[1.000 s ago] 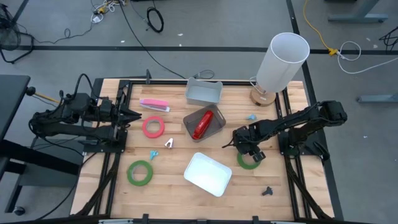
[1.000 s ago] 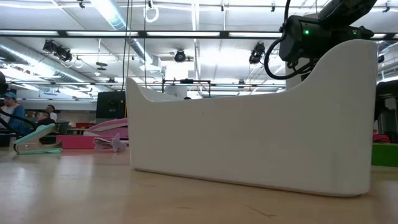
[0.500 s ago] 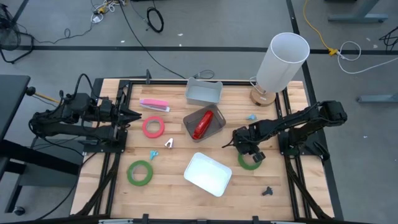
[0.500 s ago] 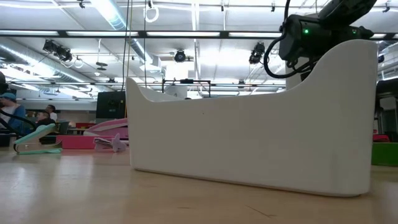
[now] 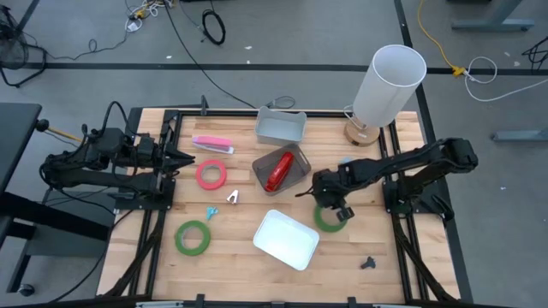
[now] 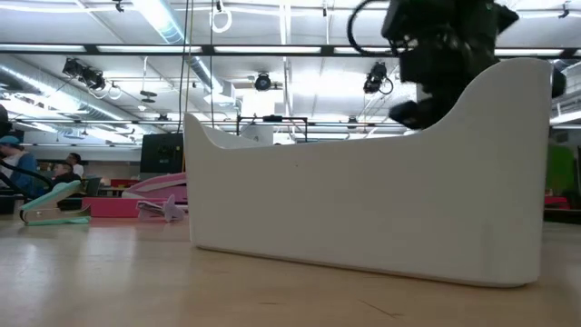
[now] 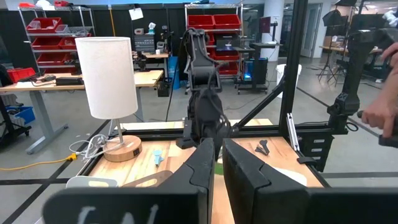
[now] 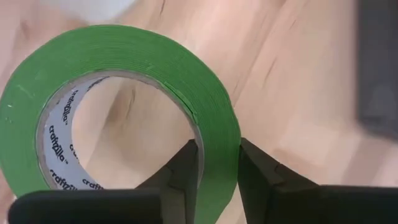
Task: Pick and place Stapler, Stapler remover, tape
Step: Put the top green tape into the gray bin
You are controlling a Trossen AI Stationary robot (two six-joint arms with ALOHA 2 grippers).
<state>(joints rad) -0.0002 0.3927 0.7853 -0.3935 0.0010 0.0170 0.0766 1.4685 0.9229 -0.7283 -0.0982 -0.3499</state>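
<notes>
My right gripper [image 5: 330,204] is shut on a green tape roll [image 5: 326,219] right of the white tray [image 5: 287,239]. It also shows in the right wrist view [image 8: 124,68] and at the low view's right edge [image 6: 565,178]. A red-pink tape roll [image 5: 211,174] and a second green roll [image 5: 193,237] lie flat on the table's left half. A red stapler [image 5: 278,171] lies in a grey bin [image 5: 299,177]. A small pale tool [image 5: 233,197] lies near the middle. My left gripper [image 5: 183,156] waits shut at the left edge. My right gripper pinches the green roll's wall [image 8: 219,127], with one finger [image 8: 185,163] inside the ring's open centre and the other [image 8: 256,171] outside. The fingers come from above. In the low view the roll stands raised and tilted, above the table top.
An empty grey bin [image 5: 281,128] and a white lamp [image 5: 387,84] stand at the far edge. A pink and white item [image 5: 212,144], a blue piece [image 5: 211,212], a teal piece [image 5: 345,160] and a black piece [image 5: 368,263] lie about. People show beyond the table [image 6: 14,159].
My right gripper has moved toward the table's left edge, closer to the white tray, carrying the green tape roll. The roll, which lay low on the table, has risen and tipped up.
</notes>
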